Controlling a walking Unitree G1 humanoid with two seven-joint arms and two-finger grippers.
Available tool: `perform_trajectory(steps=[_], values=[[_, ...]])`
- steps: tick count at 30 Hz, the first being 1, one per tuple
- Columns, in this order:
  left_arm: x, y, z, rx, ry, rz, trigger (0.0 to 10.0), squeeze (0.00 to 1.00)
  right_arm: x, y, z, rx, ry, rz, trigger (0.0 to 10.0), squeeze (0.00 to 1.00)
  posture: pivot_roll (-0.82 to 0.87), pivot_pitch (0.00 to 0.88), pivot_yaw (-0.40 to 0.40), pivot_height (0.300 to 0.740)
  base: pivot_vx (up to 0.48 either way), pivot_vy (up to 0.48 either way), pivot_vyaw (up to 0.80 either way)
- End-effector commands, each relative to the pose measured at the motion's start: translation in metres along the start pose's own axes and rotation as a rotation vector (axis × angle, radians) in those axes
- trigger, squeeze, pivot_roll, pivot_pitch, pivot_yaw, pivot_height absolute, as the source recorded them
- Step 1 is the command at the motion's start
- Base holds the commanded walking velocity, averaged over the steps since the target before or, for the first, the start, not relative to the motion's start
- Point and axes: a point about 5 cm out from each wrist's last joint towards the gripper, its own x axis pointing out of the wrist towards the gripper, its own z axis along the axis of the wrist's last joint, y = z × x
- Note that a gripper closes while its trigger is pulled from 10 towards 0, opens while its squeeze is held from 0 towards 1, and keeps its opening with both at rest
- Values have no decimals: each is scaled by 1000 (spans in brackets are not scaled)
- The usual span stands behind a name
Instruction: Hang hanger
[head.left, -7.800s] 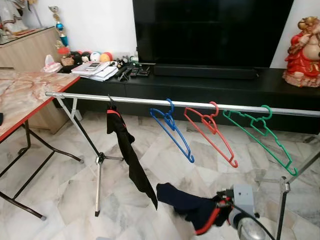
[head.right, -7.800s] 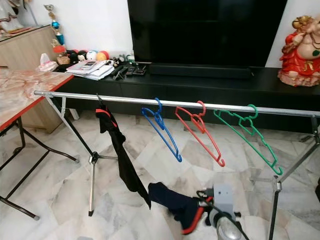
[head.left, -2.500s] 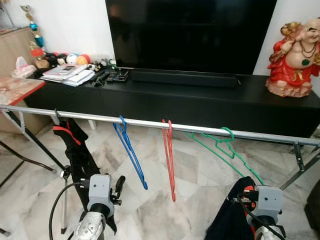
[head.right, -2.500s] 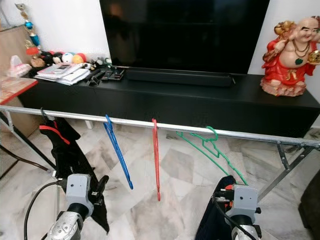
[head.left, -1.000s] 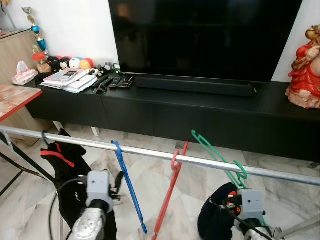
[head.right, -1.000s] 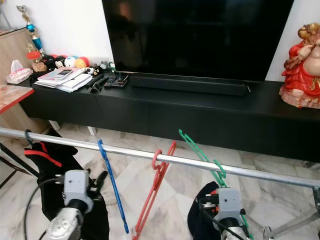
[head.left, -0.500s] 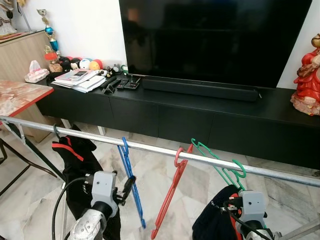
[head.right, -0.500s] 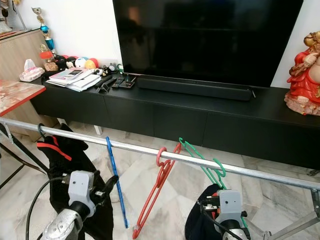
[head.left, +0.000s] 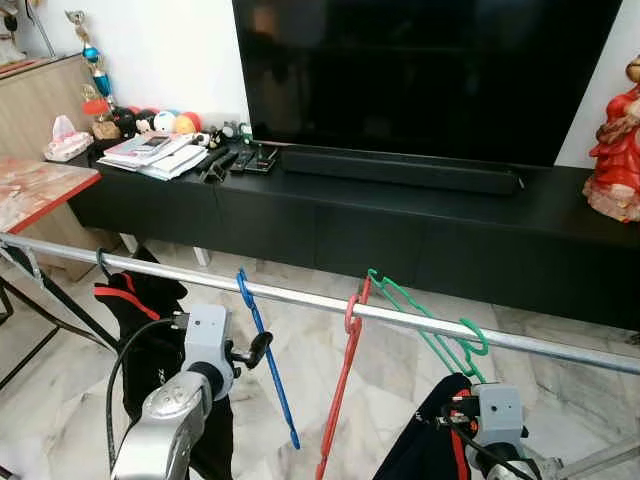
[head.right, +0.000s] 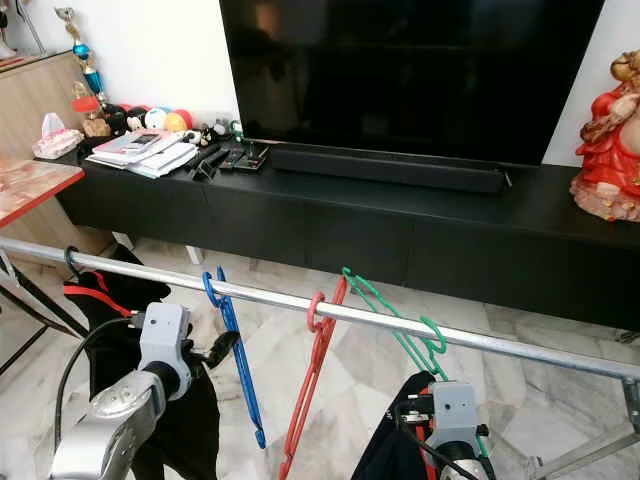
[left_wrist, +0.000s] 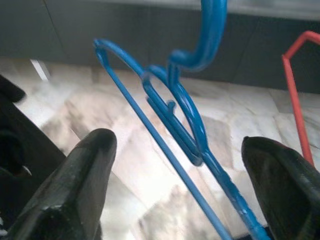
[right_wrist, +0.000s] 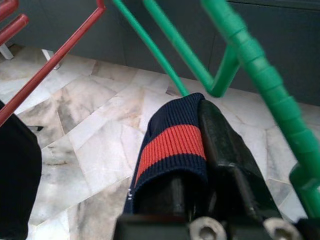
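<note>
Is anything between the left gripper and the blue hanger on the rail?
Nothing visible. The left gripper is open, with the blue hanger hanging from the rail directly ahead between its fingers, none of them touching it.

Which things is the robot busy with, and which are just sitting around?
For the job: blue hanger, metal rail, left end effector, right end effector gripping a dark garment.

Just sitting around: red hanger, green hanger, television, red statue, papers.

Rail (head.left: 300, 297) crowded: black garment (head.left: 140, 310), blue hanger (head.left: 265, 365), red hanger (head.left: 340, 400), green hanger (head.left: 430, 330); bare stretch rightward.
</note>
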Motion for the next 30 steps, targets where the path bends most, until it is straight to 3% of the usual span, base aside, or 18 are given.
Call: perform_trajectory(steps=[1,8,13,14,18,23,30], values=[[4,-4,-2,-38,45,-17,10000,1000,2,3,4,-8,-22,9,10000,0,-4,0,54,740,0,0,0],[8,-15,10,-32,31,-95,10000,1000,2,2,3,-8,-23,5,10000,0,-11,0,58,740,0,0,0],[9,-13,11,5,89,-55,10000,1000,1,2,2,-8,-20,6,10000,0,-8,0,56,740,0,0,0],[11,-8,6,29,147,6,10000,0,2,3,1,-9,-16,12,10000,0,-7,0,55,740,0,0,0],[16,-5,2,5,173,76,10000,0,3,5,1,-8,-16,16,10000,0,-8,0,54,740,0,0,0],[32,-14,10,-32,118,76,10000,0,4,5,2,-9,-17,20,10000,0,-16,0,51,740,0,0,0],[47,-23,12,-30,130,66,10000,0,5,3,2,-15,-18,15,10000,0,-23,0,46,740,0,0,0]])
